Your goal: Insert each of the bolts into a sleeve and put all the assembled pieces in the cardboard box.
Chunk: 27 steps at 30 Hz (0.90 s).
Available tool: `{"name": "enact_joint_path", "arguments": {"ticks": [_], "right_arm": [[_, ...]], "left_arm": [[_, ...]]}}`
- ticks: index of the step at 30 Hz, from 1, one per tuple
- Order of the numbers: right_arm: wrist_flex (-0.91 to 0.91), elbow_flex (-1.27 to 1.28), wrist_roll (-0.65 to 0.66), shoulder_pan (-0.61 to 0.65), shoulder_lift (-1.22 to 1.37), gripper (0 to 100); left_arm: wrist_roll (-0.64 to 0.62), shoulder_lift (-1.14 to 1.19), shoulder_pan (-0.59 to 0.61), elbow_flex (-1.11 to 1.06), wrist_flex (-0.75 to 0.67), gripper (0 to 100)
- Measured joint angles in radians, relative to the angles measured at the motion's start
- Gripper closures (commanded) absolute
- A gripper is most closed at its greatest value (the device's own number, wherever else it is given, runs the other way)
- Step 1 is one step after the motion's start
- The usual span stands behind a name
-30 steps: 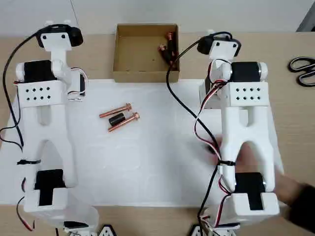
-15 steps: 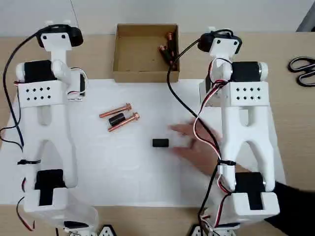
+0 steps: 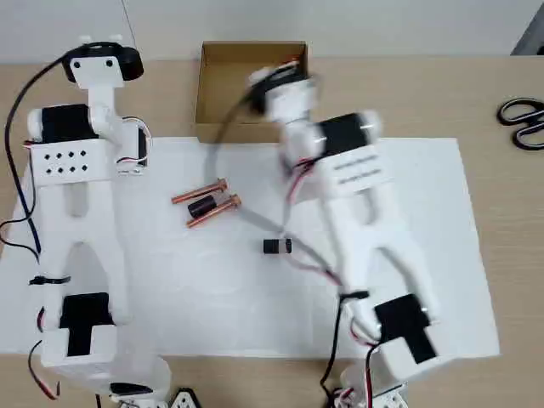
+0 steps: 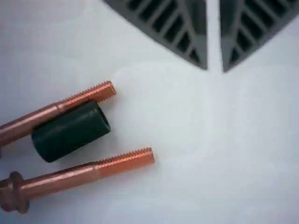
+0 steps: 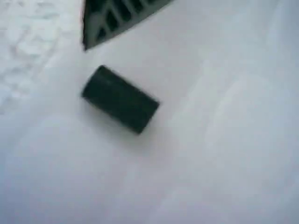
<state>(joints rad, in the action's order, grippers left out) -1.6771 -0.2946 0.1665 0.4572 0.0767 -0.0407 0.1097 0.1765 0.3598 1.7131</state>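
Copper in colour, the first bolt (image 3: 200, 191) and the second bolt (image 3: 214, 211) lie side by side on the white sheet (image 3: 255, 314) that covers the tabletop (image 3: 493, 76). A black sleeve (image 3: 201, 206) rests between them, touching one of them, with neither bolt inserted. In the left wrist view the left claw (image 4: 214, 66) hangs over bare sheet beyond the bolts' threaded ends, near them but touching neither. It is clenched to a thin slit and grasps nothing.

A loose sleeve (image 3: 277, 246) lies on its side near the sheet's middle, well apart from the bolts. In the right wrist view it sits just beside a ribbed dark part of the right claw (image 5: 117, 18), not touching it. Whether that claw is released or clenched I cannot tell. The right arm (image 3: 365, 212) slants across the sheet toward the cardboard box (image 3: 225, 93), which stands at the sheet's far edge. Scissors (image 3: 520, 119) lie off the sheet on the right arm's side.
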Motion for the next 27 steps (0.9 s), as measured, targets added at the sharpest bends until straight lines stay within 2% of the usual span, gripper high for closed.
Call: {"name": "enact_joint_path", "arguments": {"ticks": [4, 14, 19, 27], "right_arm": [[-0.028, 0.0, 0.216, 0.069, 0.003, 62.6], [-0.037, 0.063, 0.721, 0.031, 0.169, 62.6], [-0.037, 0.114, 0.802, 0.032, 0.304, 62.6], [-0.037, 0.114, 0.818, 0.061, 0.351, 62.6]], "left_arm": [[0.0, 0.0, 0.0, 0.0, 0.0, 99], [0.0, 0.0, 0.0, 0.0, 0.0, 99], [0.0, 0.0, 0.0, 0.0, 0.0, 99], [-0.002, 0.0, -0.003, 0.0, 0.0, 99]]}}
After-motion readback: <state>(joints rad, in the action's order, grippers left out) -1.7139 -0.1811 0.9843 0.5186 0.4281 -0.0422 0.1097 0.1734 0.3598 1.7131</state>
